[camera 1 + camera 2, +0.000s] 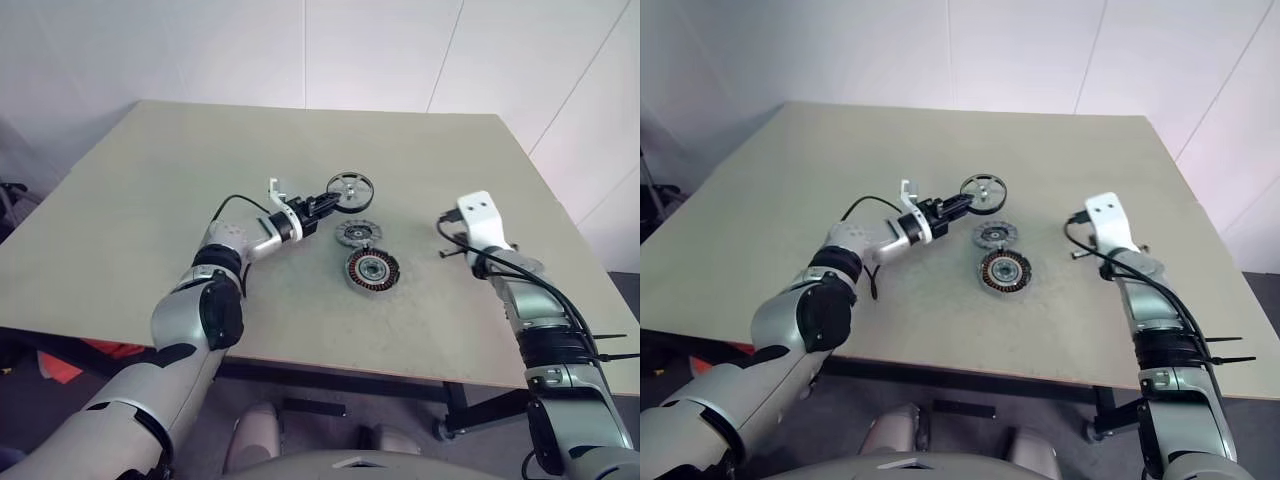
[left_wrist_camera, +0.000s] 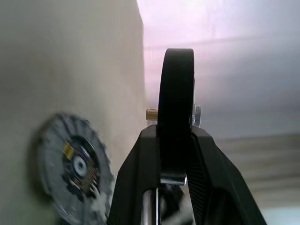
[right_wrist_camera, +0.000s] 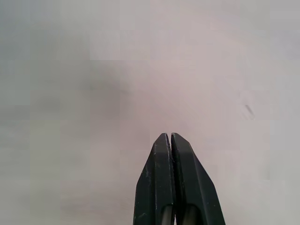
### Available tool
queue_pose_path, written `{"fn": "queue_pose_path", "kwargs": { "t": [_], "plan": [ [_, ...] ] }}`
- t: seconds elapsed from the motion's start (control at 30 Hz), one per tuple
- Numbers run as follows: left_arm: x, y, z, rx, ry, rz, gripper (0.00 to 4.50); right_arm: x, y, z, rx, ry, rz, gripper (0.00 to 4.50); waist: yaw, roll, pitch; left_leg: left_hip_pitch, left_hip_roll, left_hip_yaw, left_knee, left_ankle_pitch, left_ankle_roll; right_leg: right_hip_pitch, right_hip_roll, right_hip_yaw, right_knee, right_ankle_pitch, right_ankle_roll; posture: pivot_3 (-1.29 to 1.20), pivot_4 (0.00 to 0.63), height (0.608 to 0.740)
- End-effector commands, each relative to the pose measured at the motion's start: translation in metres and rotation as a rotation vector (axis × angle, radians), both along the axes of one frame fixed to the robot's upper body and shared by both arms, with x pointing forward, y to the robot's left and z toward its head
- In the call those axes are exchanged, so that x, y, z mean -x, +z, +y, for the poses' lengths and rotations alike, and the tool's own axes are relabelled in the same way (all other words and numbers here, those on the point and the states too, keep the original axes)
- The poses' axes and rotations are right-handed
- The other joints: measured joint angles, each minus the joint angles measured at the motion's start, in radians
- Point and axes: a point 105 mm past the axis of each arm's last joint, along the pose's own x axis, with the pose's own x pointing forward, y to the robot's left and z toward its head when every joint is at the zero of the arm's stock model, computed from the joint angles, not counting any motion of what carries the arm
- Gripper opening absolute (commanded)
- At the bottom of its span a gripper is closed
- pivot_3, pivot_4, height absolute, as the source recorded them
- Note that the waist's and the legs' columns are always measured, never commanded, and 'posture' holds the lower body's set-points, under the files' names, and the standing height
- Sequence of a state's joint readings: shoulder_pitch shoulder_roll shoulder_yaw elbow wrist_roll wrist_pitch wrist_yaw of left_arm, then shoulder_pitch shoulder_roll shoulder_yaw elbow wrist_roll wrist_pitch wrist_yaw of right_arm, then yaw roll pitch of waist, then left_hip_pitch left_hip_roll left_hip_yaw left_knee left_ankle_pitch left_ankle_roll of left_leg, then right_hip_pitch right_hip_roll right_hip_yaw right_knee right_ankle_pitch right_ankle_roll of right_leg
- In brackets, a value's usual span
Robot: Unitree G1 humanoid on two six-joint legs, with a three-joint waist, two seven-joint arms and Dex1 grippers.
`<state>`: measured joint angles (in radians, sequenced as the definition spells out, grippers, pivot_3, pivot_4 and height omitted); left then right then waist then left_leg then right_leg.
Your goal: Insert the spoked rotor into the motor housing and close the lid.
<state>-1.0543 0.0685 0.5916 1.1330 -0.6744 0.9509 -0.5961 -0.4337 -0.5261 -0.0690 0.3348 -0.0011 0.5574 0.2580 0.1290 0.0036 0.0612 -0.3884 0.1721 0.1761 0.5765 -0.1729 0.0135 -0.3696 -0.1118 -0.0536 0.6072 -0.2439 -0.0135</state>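
Holding the spoked rotor [image 1: 350, 187] by its rim above the table [image 1: 150, 200], left gripper [image 1: 327, 203] pinches it. Motor housing [image 1: 373, 269] and lid [image 1: 358, 233] lie below, apart. Insertion & closing not yet done. Right gripper [image 3: 169, 137] pressed together, empty.

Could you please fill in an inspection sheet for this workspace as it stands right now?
Surface: beige table, bare apart from the parts near its middle.
Job's things: spoked rotor held roughly level above the table; lid lying flat; motor housing just in front of the lid, windings up, uncovered.
Clutter: nothing seen.
Grippers: left gripper clamped on the rotor's black rim; right gripper shut and empty, off to the right of the parts.
Cables: black cable looped at the left wrist; black cables along the right forearm.
Surroundings: white panelled wall behind the table.
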Motion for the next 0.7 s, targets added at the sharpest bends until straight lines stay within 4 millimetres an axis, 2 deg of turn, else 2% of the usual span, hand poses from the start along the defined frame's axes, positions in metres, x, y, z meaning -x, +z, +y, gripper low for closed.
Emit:
{"fn": "queue_pose_path", "kwargs": {
  "t": [0.03, 0.17, 0.37, 0.7],
  "plan": [
    [0.013, 0.018, -0.001, 0.064, -0.097, -0.039, 0.42, 0.0, 0.009, -0.027, 0.007, -0.135, -0.041, 0.0, -0.002, 0.001, 0.0, 0.0, 0.0, 0.0, 0.0, 0.0, 0.0, -0.001, 0.0, 0.0, 0.0, 0.0, 0.0, 0.0, 0.0, 0.74],
    [0.04, 0.007, -0.018, 0.045, -0.241, -0.015, 0.42, 0.005, 0.005, -0.026, -0.015, -0.12, -0.031, 0.0, -0.001, 0.001, 0.0, 0.0, 0.0, 0.0, 0.0, 0.001, 0.003, 0.001, 0.0, -0.001, 0.0, 0.0, 0.0, 0.0, 0.0, 0.74],
    [0.064, 0.0, -0.035, 0.045, -0.339, 0.015, 0.42, 0.009, 0.002, -0.02, -0.014, -0.108, -0.034, 0.0, -0.002, 0.0, 0.0, 0.001, 0.0, 0.0, 0.001, 0.001, 0.004, 0.002, 0.0, -0.001, 0.0, 0.0, 0.0, 0.0, 0.0, 0.74],
    [0.068, -0.021, -0.032, -0.052, -0.326, 0.075, 0.42, 0.015, 0.003, -0.024, -0.015, -0.121, -0.036, 0.0, -0.002, 0.0, 0.0, 0.003, 0.0, 0.0, 0.0, -0.002, 0.004, 0.003, 0.0, 0.0, -0.001, 0.0, 0.0, 0.0, 0.0, 0.74]
  ]
}}
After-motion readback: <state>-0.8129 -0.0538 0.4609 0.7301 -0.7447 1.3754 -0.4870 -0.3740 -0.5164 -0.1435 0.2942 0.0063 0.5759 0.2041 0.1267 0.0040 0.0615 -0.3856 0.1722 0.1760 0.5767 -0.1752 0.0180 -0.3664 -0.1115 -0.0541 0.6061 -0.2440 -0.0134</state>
